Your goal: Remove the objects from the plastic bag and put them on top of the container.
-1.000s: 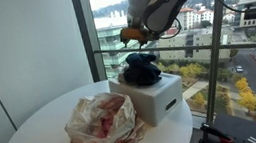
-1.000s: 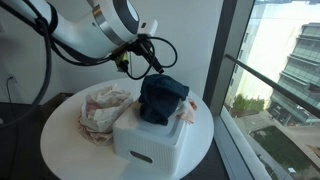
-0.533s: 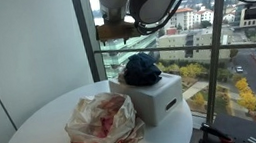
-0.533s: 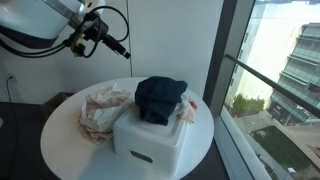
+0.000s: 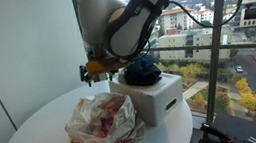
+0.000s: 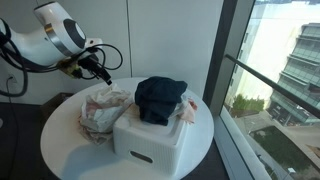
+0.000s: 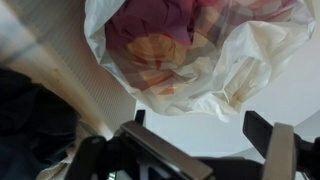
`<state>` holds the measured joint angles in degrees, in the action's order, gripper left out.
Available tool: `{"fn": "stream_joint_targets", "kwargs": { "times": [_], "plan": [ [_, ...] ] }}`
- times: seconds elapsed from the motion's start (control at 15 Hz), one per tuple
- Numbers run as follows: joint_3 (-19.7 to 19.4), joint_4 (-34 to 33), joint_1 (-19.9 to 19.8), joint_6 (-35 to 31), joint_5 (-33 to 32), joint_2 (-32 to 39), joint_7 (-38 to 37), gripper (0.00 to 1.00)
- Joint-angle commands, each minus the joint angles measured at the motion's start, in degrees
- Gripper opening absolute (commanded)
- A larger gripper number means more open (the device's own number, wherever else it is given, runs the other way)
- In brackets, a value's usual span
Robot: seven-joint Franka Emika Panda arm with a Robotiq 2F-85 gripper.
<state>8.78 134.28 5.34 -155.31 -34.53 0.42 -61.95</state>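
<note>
A crumpled white plastic bag [image 5: 102, 124] with red and orange contents lies on the round white table [image 5: 37, 140]; it also shows in an exterior view [image 6: 100, 112] and fills the top of the wrist view [image 7: 190, 50]. A white box container [image 5: 152, 98] stands beside it, also seen in an exterior view [image 6: 150, 140], with a dark blue cloth [image 5: 143, 71] [image 6: 160, 98] on top. My gripper [image 5: 96, 72] [image 6: 97, 68] hovers above the bag, open and empty, jaws wide apart in the wrist view [image 7: 200, 130].
A tall window with a black frame [image 5: 222, 38] stands right behind the table. A white wall [image 5: 23, 46] is on the other side. The table edge [image 6: 60, 165] lies close to the bag and container.
My gripper has left the dark cloth on the container, risen away, then swung over and down to a spot above the plastic bag.
</note>
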Motion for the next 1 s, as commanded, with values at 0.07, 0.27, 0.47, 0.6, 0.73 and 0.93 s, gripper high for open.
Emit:
{"fn": "stream_joint_targets", "kwargs": {
  "times": [0.07, 0.27, 0.47, 0.6, 0.73, 0.93],
  "plan": [
    [3.46, -7.49, -1.70, -0.42, 16.37, 13.50, 20.36, 1.00],
    [2.66, -12.10, -0.58, 4.28, 27.12, 18.75, 33.57, 1.00],
    [-0.85, -15.55, 0.93, 9.71, 30.03, 21.22, 37.72, 1.00],
    [-2.69, -16.83, 1.49, 12.42, 30.74, 21.81, 38.28, 1.00],
    [-3.38, -18.15, 1.41, 14.47, 31.98, 22.95, 39.90, 1.00],
    [-3.67, -20.40, 1.66, 17.13, 33.05, 25.25, 41.75, 1.00]
  ]
}}
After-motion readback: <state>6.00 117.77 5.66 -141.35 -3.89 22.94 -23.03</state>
